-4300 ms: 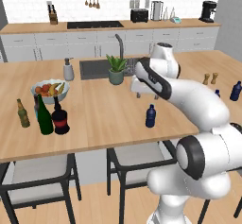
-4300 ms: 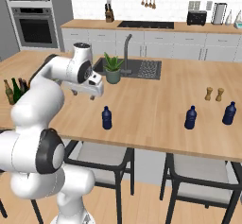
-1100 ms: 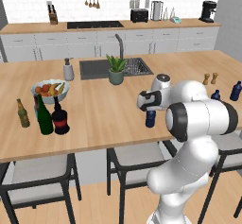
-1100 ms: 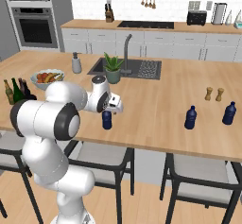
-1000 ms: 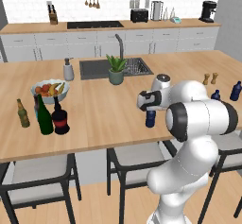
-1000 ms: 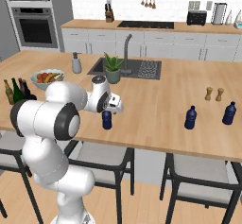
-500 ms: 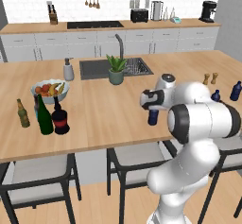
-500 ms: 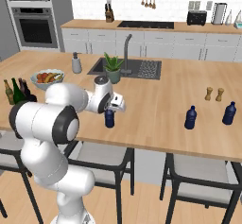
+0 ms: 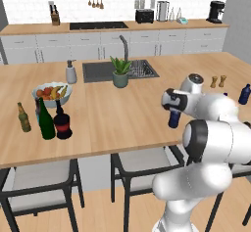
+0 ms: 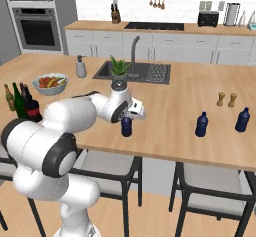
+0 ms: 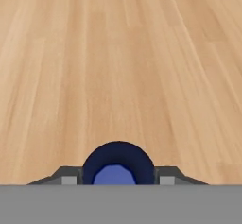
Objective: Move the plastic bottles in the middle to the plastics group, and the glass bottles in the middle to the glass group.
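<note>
Closed since a second ago, the claw (image 11: pixel 118 178) now seems clamped on the small blue bottle (image 10: pixel 126 126) held just above the tabletop (image 9: pixel 122 118).

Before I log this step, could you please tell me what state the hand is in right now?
Hand: closed on the small dark-blue plastic bottle, which is held just above the counter.
</note>
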